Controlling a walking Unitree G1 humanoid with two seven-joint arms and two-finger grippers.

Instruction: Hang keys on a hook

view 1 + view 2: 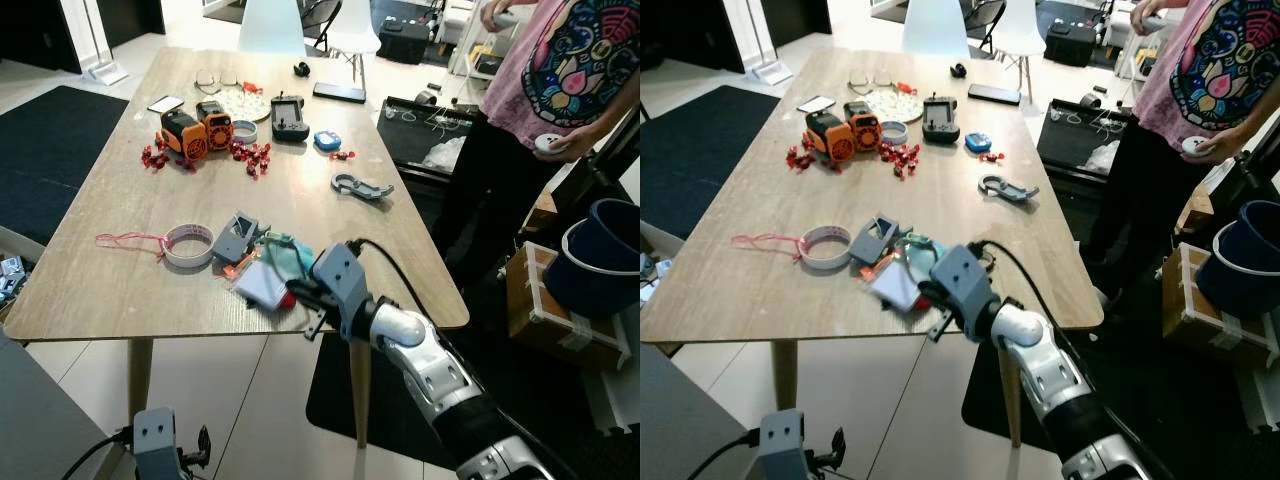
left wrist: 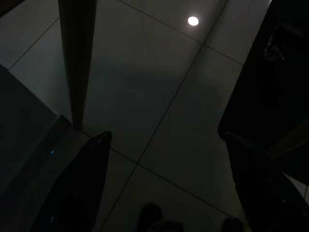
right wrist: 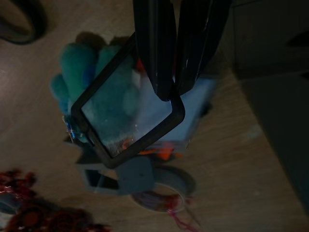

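The key bunch point(image 1: 270, 272) lies near the wooden table's point(image 1: 120, 290) front edge: a teal fluffy charm point(image 3: 87, 67), a pale blue card and a black rectangular ring point(image 3: 120, 145). My right gripper point(image 3: 169, 94) is shut on that ring's upper corner, and it reaches in from the table's front edge point(image 1: 303, 300). Just beyond the bunch stands a small grey hook holder point(image 1: 237, 238). My left arm point(image 1: 155, 440) hangs below the table, its gripper point(image 2: 169, 188) open above the tiled floor.
A tape roll point(image 1: 188, 245) with a red string lies left of the holder. Orange gadgets point(image 1: 195, 130), red clips, a controller and a grey carabiner point(image 1: 360, 186) sit farther back. A person point(image 1: 560, 80) stands at the right by a blue bucket point(image 1: 605, 260) and a cardboard box.
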